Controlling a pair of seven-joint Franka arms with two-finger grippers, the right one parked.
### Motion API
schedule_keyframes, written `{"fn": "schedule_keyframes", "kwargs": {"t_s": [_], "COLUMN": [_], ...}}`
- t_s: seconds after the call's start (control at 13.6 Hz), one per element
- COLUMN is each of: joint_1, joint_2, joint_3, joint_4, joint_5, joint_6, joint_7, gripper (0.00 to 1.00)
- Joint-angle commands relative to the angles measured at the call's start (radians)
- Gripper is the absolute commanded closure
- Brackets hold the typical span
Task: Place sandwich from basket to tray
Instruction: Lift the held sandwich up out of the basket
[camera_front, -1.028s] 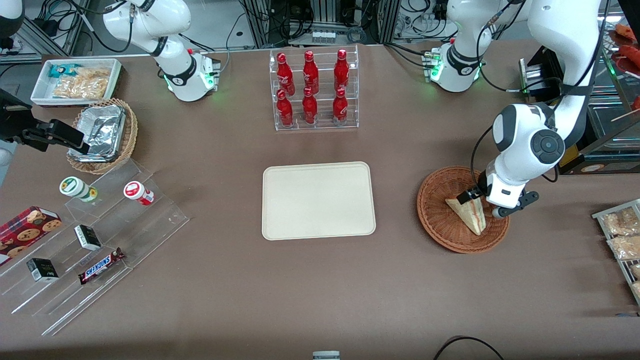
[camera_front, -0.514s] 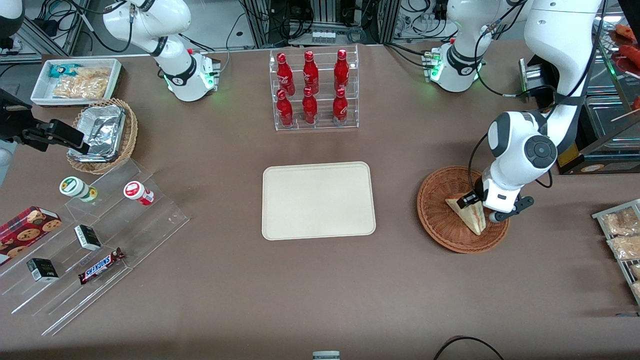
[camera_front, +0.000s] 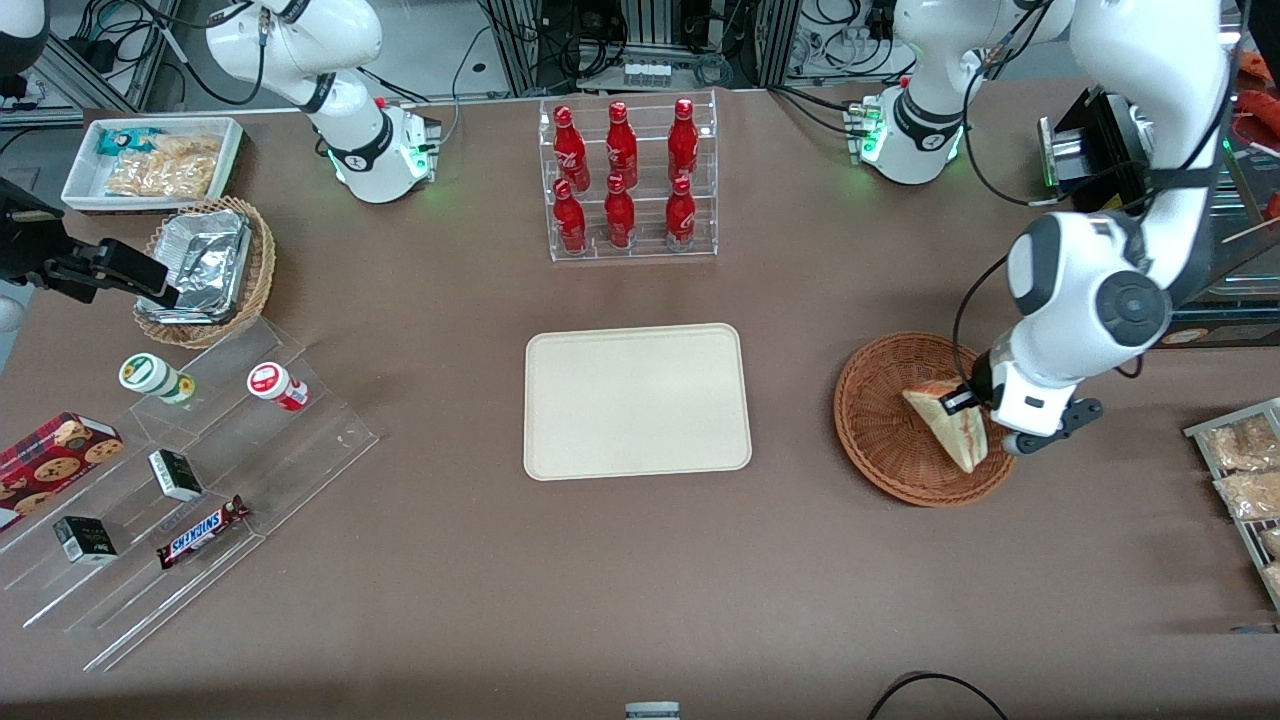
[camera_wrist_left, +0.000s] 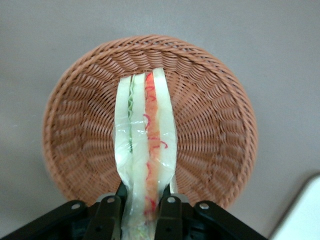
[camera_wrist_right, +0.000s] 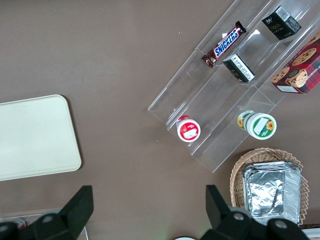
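Wrist view: gripper (camera_wrist_left: 142, 207) clamps the sandwich (camera_wrist_left: 145, 150) (seemingly lifted) above the basket (camera_wrist_left: 210, 145).

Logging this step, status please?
Gripper shut on sandwich, above basket. Tray bare, path clear.

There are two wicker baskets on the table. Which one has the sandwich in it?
The darker reddish-brown basket at the working arm's end, where the gripper clamps the sandwich. The lighter tan basket holds only a foil container.
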Motion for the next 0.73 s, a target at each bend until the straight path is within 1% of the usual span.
{"fn": "schedule_keyframes", "kwargs": {"t_s": [0.0,0.07,0.22,0.44,0.59,0.66], "joint_1": [-0.019,-0.029,-0.089,-0.224,-0.302,-0.346], "joint_2": [-0.017,-0.010,-0.005,0.007,0.023,0.050], "joint_3": [-0.040,-0.062,-0.084,-0.084,-0.084,-0.084], "joint_4": [0.163,0.204,0.235,0.245,0.255,0.265], "joint_5": [-0.003,-0.005,-0.002,0.003,0.003,0.005], "joint_6": [-0.183,-0.229,-0.250,-0.247,-0.245,-0.241], "joint_7": [-0.010,-0.025,-0.085,-0.157,-0.165,-0.173], "gripper": [0.96,0.96,0.96,0.96,0.95,0.95]}}
